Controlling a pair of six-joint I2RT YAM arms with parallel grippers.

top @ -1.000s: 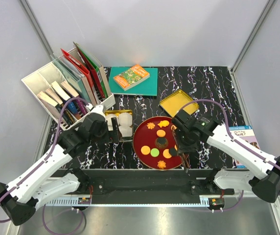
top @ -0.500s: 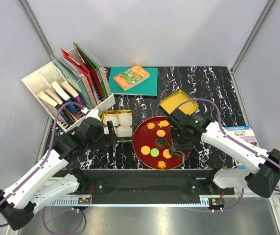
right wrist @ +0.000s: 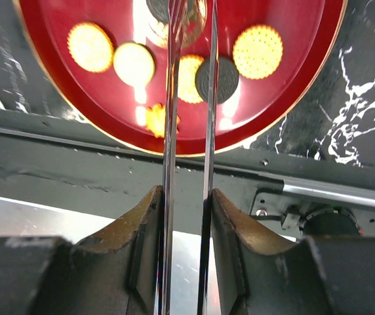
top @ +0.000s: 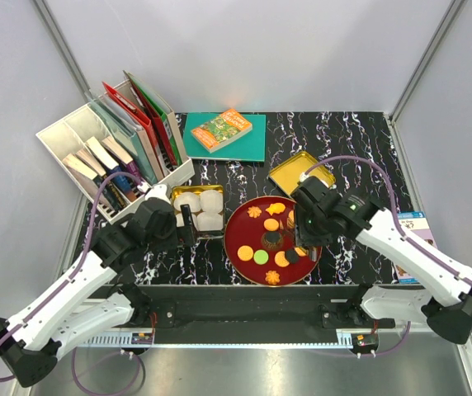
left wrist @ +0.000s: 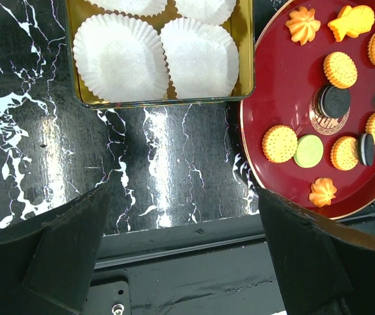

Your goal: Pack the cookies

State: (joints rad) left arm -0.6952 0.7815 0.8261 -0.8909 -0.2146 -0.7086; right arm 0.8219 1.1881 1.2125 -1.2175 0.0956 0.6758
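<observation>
The cookies (top: pixel 261 256) lie on a red plate (top: pixel 234 239): round orange, green and dark discs plus orange flower shapes. In the left wrist view a dark cookie (left wrist: pixel 335 102) sits mid-plate and a green one (left wrist: pixel 309 150) near the front. My right gripper (right wrist: pixel 186 197) is shut on metal tongs (right wrist: pixel 169 131). Their two blades reach over the plate beside a dark cookie (right wrist: pixel 217 79) and hold nothing. My left gripper (left wrist: pixel 182 197) is open and empty over bare table. It hangs just in front of a gold tin (left wrist: pixel 161 102) lined with white paper cups (left wrist: pixel 118 56).
A gold tin lid (top: pixel 300 172) lies behind the plate. A white organiser with books (top: pixel 108 153) stands at the far left, and a green book (top: pixel 224 132) lies at the back. A booklet (top: pixel 417 227) is at the right edge. The black front rail (top: pixel 244 309) runs near the plate.
My right gripper with the tongs has moved from the plate's near right edge back toward its far right side. The left arm has drawn slightly leftward and stayed open.
</observation>
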